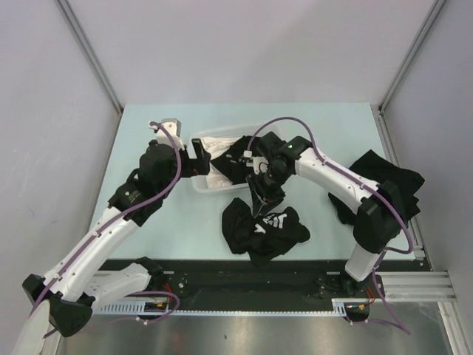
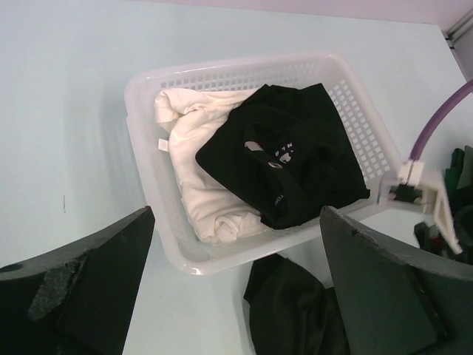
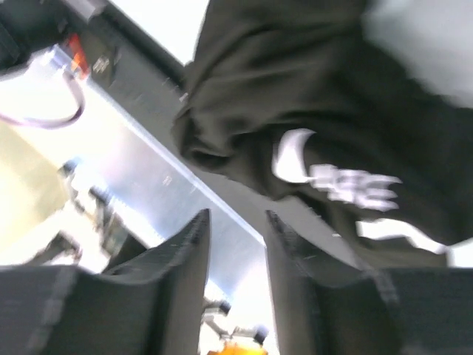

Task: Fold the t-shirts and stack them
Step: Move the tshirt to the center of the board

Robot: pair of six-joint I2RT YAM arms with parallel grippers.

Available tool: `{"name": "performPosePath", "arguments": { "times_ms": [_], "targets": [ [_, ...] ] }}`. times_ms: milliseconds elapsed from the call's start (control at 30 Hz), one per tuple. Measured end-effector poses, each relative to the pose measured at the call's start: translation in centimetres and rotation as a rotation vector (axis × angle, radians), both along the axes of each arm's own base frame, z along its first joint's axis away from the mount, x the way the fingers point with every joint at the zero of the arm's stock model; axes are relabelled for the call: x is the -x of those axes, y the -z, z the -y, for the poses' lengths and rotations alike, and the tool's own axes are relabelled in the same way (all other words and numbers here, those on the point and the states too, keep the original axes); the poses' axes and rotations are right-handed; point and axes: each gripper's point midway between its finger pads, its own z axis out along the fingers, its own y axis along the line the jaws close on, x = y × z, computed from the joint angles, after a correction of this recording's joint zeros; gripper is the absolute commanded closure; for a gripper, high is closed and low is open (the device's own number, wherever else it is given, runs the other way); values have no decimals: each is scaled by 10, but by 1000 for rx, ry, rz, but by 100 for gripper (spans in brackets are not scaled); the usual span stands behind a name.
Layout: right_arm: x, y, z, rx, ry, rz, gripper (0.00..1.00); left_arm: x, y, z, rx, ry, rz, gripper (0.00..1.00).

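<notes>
A crumpled black t-shirt (image 1: 266, 229) with white lettering lies on the table in front of the basket; it also shows in the left wrist view (image 2: 295, 314) and, blurred, in the right wrist view (image 3: 295, 89). Another black t-shirt (image 1: 235, 159) (image 2: 295, 148) lies in the white lattice basket (image 1: 199, 185) (image 2: 140, 81) on a white cloth (image 2: 199, 192). More black t-shirts (image 1: 388, 177) are heaped at the right edge. My left gripper (image 1: 198, 157) (image 2: 236, 222) is open and empty above the basket's left side. My right gripper (image 1: 260, 194) (image 3: 236, 216) is open and empty just above the crumpled t-shirt.
The basket sits at mid-table between both wrists. The black base rail (image 1: 244, 285) runs along the near edge. Grey walls enclose the table on three sides. The right arm's purple cable (image 2: 436, 118) hangs beside the basket.
</notes>
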Motion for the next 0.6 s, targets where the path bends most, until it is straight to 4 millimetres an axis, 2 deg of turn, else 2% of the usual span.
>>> {"name": "performPosePath", "arguments": {
  "times_ms": [133, 333, 467, 600],
  "targets": [
    [-25, -7, 16, 62, 72, 153, 45, 0, 1, 2, 1, 9, -4, 1],
    [-75, -26, 41, 162, 208, 455, 32, 0, 2, 3, 1, 12, -6, 1],
    [-113, -30, 58, 245, 313, 618, 31, 0, 2, 3, 1, 12, -6, 1],
    [-144, -23, 82, 295, 422, 654, 32, 0, 2, 3, 1, 12, -7, 1]
  ]
}}
